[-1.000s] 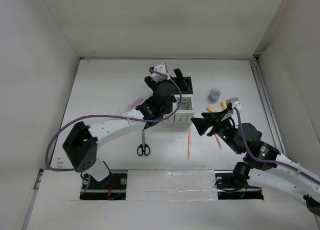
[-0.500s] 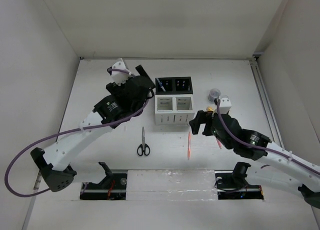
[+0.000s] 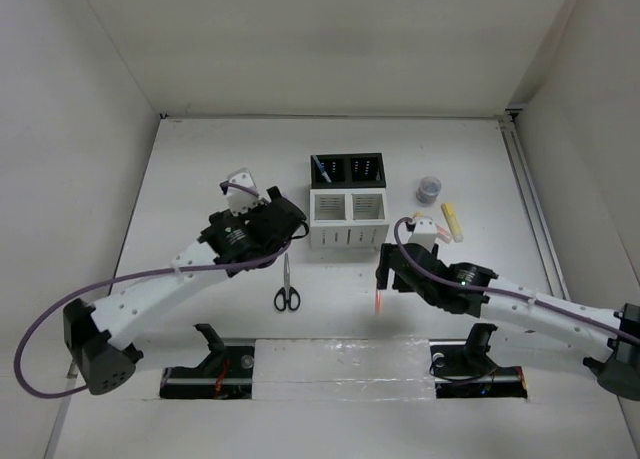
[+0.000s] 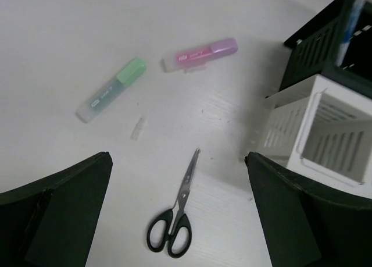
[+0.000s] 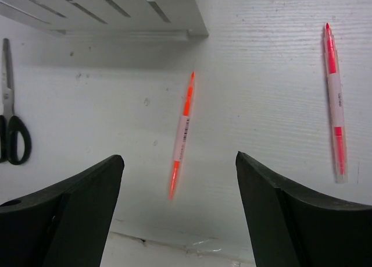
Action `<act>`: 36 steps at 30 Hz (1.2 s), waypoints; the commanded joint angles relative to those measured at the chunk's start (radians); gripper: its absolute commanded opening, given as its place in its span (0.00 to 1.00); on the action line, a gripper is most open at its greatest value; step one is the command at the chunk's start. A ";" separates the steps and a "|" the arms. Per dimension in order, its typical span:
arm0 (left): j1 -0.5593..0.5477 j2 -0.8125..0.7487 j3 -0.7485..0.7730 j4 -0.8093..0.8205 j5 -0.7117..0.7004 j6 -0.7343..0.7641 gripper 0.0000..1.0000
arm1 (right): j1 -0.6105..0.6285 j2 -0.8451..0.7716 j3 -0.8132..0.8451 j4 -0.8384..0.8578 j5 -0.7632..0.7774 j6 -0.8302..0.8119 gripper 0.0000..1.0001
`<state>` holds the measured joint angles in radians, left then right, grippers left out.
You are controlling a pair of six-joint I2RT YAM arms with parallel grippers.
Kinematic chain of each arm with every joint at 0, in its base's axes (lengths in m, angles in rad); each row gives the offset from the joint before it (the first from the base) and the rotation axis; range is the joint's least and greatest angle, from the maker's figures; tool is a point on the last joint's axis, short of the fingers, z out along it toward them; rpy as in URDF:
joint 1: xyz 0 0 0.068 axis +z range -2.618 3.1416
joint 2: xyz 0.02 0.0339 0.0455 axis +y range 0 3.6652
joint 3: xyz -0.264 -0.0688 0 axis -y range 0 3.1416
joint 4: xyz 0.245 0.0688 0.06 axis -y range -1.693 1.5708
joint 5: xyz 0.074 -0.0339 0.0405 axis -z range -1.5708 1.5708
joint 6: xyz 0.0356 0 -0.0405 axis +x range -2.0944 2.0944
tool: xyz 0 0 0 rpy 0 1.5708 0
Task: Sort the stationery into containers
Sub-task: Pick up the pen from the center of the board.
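Black-handled scissors (image 3: pixel 287 285) lie in front of the white containers (image 3: pixel 348 215), which join the black containers (image 3: pixel 348 169). A blue pen (image 3: pixel 318 167) stands in the left black compartment. My left gripper (image 3: pixel 285 231) hovers open and empty high above the table near the scissors (image 4: pixel 174 220). A green highlighter (image 4: pixel 113 89) and a pink highlighter (image 4: pixel 199 54) lie beyond them. My right gripper (image 3: pixel 383 269) is open and empty over an orange pen (image 3: pixel 378 299). The orange pen (image 5: pixel 182 133) lies between the fingers, and a red pen (image 5: pixel 334 101) lies to its right.
A grey tape roll (image 3: pixel 429 189) and a yellow highlighter (image 3: pixel 452 221) lie right of the containers. A small clear cap (image 4: pixel 138 128) lies near the green highlighter. The white container's corner (image 5: pixel 116 11) is just ahead of the right gripper. White walls surround the table.
My left arm left the containers, moved left and came down near the scissors. My right arm moved down over the orange pen.
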<state>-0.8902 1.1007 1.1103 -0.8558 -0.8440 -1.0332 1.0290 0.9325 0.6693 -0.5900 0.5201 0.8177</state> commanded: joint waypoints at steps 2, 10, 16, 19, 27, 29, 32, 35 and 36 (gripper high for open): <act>-0.001 0.065 -0.061 -0.010 0.029 -0.139 1.00 | 0.008 0.087 -0.014 0.058 0.017 0.035 0.84; -0.001 0.065 -0.132 0.098 0.096 -0.148 1.00 | 0.008 0.221 -0.048 0.148 -0.011 0.058 0.83; -0.001 0.065 -0.113 0.026 0.028 -0.222 1.00 | 0.008 0.276 -0.071 0.202 -0.031 0.049 0.81; -0.001 0.076 -0.113 -0.023 0.007 -0.294 1.00 | 0.008 0.331 -0.060 0.213 -0.031 0.049 0.80; -0.001 0.085 -0.113 -0.017 -0.003 -0.286 1.00 | 0.008 0.408 -0.051 0.249 -0.031 0.058 0.77; -0.001 0.085 -0.122 -0.005 0.006 -0.277 1.00 | 0.008 0.433 -0.051 0.260 -0.031 0.058 0.77; -0.001 0.065 -0.133 0.011 0.006 -0.257 1.00 | 0.008 0.460 -0.039 0.260 -0.031 0.058 0.74; -0.001 0.056 -0.133 0.011 0.006 -0.257 1.00 | 0.008 0.483 -0.039 0.260 -0.031 0.077 0.65; -0.001 0.056 -0.133 -0.003 0.006 -0.257 1.00 | 0.017 0.483 -0.039 0.260 -0.040 0.086 0.62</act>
<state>-0.8902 1.1889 0.9817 -0.8383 -0.7692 -1.2392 1.0302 1.3869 0.6296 -0.3702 0.5186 0.8581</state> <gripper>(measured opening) 0.997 0.646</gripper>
